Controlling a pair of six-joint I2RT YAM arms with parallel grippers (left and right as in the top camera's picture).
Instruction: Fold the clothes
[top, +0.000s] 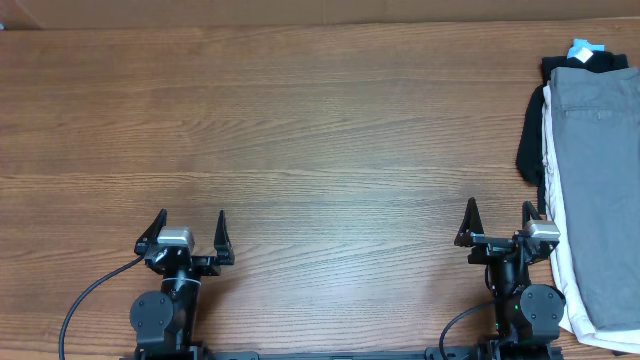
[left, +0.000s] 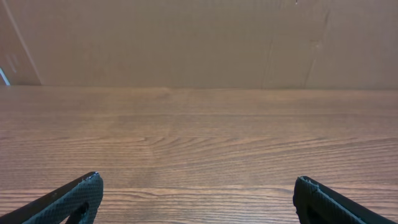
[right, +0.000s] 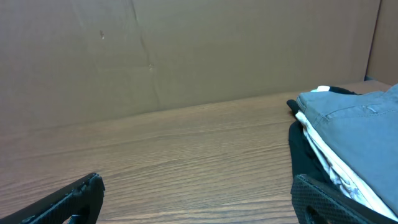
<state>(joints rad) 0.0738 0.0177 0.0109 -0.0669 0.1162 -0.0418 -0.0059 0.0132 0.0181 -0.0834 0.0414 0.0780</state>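
Note:
The grey shorts (top: 598, 190) lie folded on top of a stack at the table's right edge, over a white garment (top: 556, 200) and a black one (top: 532, 150). The shorts also show at the right of the right wrist view (right: 360, 137). My right gripper (top: 498, 215) is open and empty, just left of the stack at the near edge; its fingers (right: 199, 193) frame bare wood. My left gripper (top: 192, 225) is open and empty at the near left, far from the clothes; its fingers (left: 198, 196) show only table.
A wooden table (top: 300, 130) spreads between the arms and the far edge. A brown cardboard wall (left: 199, 37) stands behind it. A small blue-and-white tag (top: 583, 48) lies at the stack's far end.

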